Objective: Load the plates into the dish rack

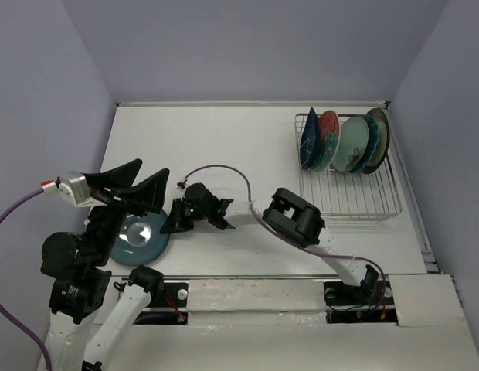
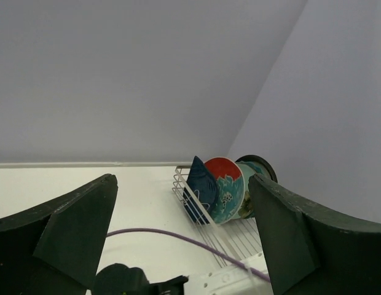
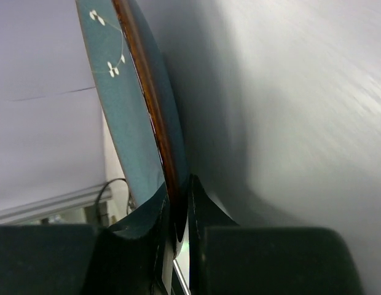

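Near left of table: blue-teal round plate (image 1: 139, 239), rim clenched in right gripper (image 1: 172, 220). Left gripper (image 1: 152, 170) hangs above, jaws wide, empty. Far right: dish rack (image 1: 355, 202) holds navy plate (image 1: 308, 139), red plate (image 1: 329, 135) and others upright. Likely the last plate to load.

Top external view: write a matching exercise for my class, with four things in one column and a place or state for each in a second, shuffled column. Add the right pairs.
Column 1
1. blue-teal plate
2. red plate
3. left tool
4. right tool

Column 2
A. standing in the dish rack
B. open, holding nothing
C. shut on a plate's rim
D. at the left of the table, outside the rack

Pairs: 1-D, 2-A, 3-B, 4-C
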### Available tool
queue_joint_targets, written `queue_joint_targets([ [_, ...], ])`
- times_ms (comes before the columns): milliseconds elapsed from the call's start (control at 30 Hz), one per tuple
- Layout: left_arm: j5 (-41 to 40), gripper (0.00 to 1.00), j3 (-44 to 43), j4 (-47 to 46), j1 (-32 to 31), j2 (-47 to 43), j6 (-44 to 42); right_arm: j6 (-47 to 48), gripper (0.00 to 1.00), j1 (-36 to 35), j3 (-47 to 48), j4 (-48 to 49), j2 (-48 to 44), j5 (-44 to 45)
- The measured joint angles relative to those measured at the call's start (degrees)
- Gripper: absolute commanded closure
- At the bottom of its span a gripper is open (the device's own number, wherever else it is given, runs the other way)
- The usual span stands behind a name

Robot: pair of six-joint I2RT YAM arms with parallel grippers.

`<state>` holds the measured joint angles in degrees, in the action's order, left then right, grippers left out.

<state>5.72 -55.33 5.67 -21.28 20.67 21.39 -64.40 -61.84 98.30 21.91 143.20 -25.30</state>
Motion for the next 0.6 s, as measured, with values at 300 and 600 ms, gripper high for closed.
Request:
queue_joint_targets([
  [300, -0.15, 0.01, 0.72, 0.68, 0.00, -0.74, 0.09, 14.45, 0.93, 4.44, -24.06, -7.43, -30.14, 14.23],
  [600, 0.26, 0.01, 4.52, 0.22, 0.00, -2.01, 0.72, 30.34, 0.93, 17.29, -31.74, -15.34, -62.75, 32.94],
])
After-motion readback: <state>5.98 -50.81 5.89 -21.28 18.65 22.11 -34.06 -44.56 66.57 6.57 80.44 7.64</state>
